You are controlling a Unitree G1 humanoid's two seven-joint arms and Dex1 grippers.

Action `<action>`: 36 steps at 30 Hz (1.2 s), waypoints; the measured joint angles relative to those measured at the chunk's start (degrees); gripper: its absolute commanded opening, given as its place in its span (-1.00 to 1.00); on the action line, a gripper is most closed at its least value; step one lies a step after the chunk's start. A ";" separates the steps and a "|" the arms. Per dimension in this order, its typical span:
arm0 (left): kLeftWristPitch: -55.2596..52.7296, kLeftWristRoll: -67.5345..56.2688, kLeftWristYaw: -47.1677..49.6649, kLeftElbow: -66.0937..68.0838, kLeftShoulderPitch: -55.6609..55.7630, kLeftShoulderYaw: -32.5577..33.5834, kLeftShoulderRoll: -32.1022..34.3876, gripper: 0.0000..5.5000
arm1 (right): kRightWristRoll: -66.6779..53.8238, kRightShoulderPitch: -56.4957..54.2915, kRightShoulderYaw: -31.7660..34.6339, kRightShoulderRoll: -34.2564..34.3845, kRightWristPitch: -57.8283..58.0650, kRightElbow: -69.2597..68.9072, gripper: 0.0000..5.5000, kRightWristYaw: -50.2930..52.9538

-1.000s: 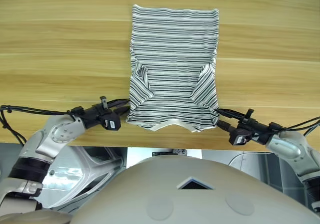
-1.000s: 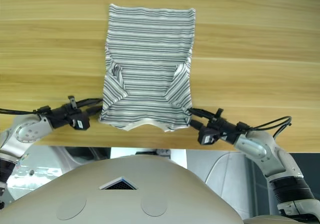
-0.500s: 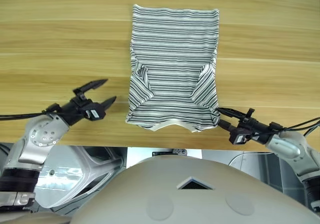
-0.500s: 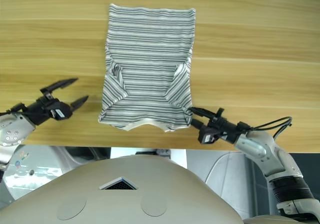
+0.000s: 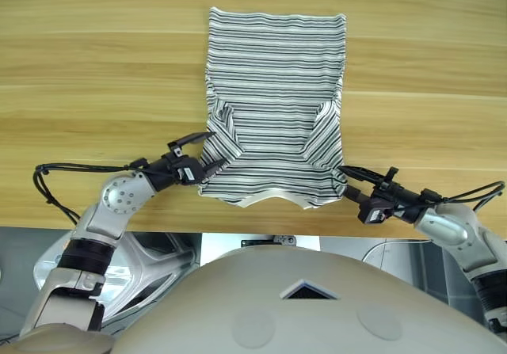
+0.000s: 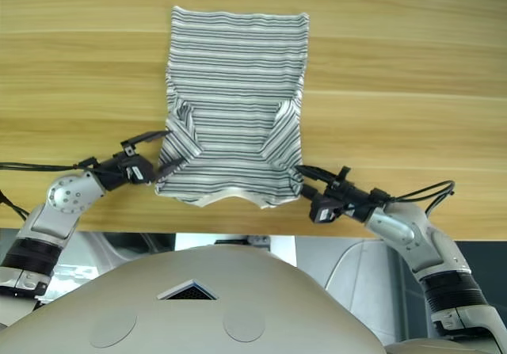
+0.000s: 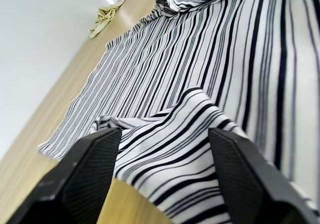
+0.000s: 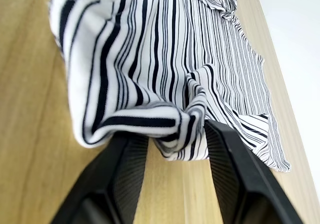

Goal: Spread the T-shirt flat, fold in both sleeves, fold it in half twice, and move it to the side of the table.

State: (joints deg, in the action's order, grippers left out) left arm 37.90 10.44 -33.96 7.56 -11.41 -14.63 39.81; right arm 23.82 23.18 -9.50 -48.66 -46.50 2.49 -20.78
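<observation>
The left hand (image 7: 164, 139), fingers apart, flanks an edge of the striped T-shirt (image 7: 210, 73).

No readable text or numbers anywhere — the T-shirt (image 5: 275, 93) bears plain stripes.

The wooden table (image 5: 95, 69) carries one striped T-shirt (image 5: 277, 93), lying flat with both sleeves folded inward, neckline toward the near edge.

so the left gripper (image 5: 214, 150) is wide open, fingers straddling the T-shirt's (image 5: 277, 77) near-left corner. The right gripper (image 5: 345, 172) is pinched onto its near-right corner. Both arms sit low, elbows out, forearms angled in toward it.
</observation>
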 measured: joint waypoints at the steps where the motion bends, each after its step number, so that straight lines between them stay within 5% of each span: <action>1: 0.60 -0.22 -0.37 0.08 -0.21 -0.12 0.81 0.17 | 0.05 -0.06 0.00 0.00 0.00 -0.03 -0.26 0.04; 13: 4.03 -2.08 -0.03 2.98 -1.06 0.99 3.01 0.17 | 0.71 -1.06 -0.05 0.03 0.61 -0.23 -0.26 -0.25; 18: 4.19 -17.63 0.10 -7.75 -2.35 2.84 -1.11 0.17 | 0.78 -1.36 -0.11 0.11 0.88 -0.05 -0.26 -0.06; 21: 2.94 -23.78 0.18 -15.27 -4.24 9.24 0.63 0.17 | 0.85 -1.17 -0.14 0.18 0.85 0.10 -0.26 0.55; 30: -0.24 8.07 5.22 -5.32 -16.77 20.18 8.74 0.17 | 0.80 -0.36 0.47 0.16 1.02 -0.02 -0.26 1.01; 36: -1.32 9.61 0.08 -18.29 -23.03 16.67 11.03 0.17 | 0.70 -0.66 2.09 -1.67 1.51 0.06 -0.26 0.31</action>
State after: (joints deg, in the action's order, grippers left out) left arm 36.57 20.04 -33.89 -10.72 -34.44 2.04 50.84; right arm 24.52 22.52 -7.41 -50.33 -44.98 2.55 -20.47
